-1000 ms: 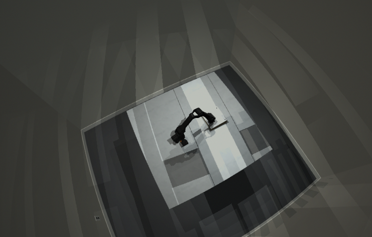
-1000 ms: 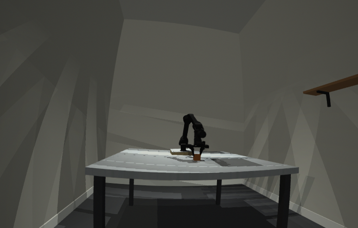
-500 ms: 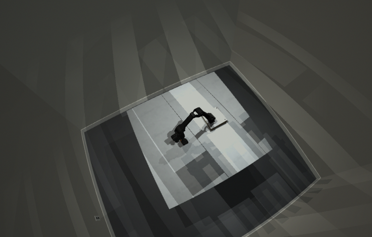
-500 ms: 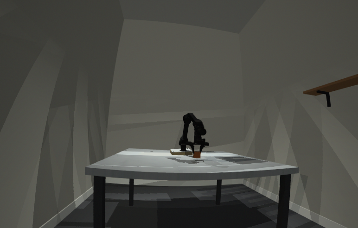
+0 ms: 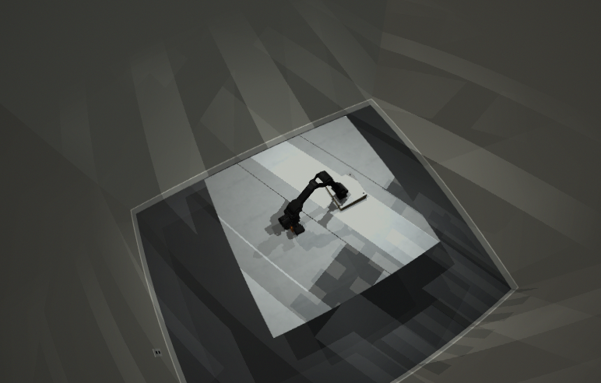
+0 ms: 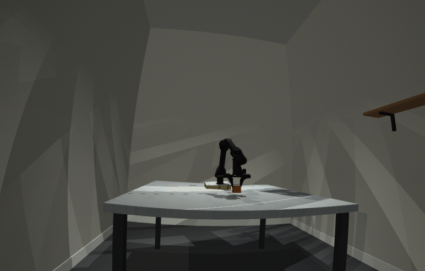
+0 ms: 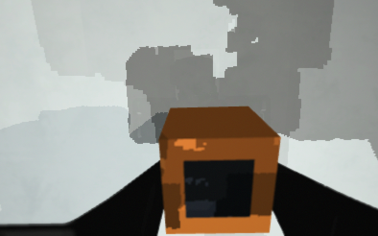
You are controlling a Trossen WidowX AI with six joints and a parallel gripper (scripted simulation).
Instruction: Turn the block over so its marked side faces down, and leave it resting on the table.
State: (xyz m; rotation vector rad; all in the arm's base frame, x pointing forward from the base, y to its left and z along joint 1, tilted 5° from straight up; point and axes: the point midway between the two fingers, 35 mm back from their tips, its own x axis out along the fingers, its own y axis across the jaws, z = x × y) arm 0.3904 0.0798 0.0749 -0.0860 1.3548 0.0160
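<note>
Top view: one black robot arm [image 5: 310,195] reaches over one flat pale board [image 5: 351,202] near the grey table's [image 5: 265,199] middle.

Exterior view: its black parallel-jaw gripper [image 6: 236,185] clamps one orange cube block [image 6: 236,189], just beside the board.

Wrist view: the block's one dark square mark [image 7: 219,188] faces the camera.

the top view hangs high overhead, far off, tilted, taking in the whole table [image 5: 265,285] and surrounding floor. the exterior view stands low and distant, facing the table's [image 6: 227,210] front edge toward the back wall. the wrist view looks close along the gripper [image 7: 218,192]. all share the arm's [image 5: 305,197] patch of tabletop.
</note>
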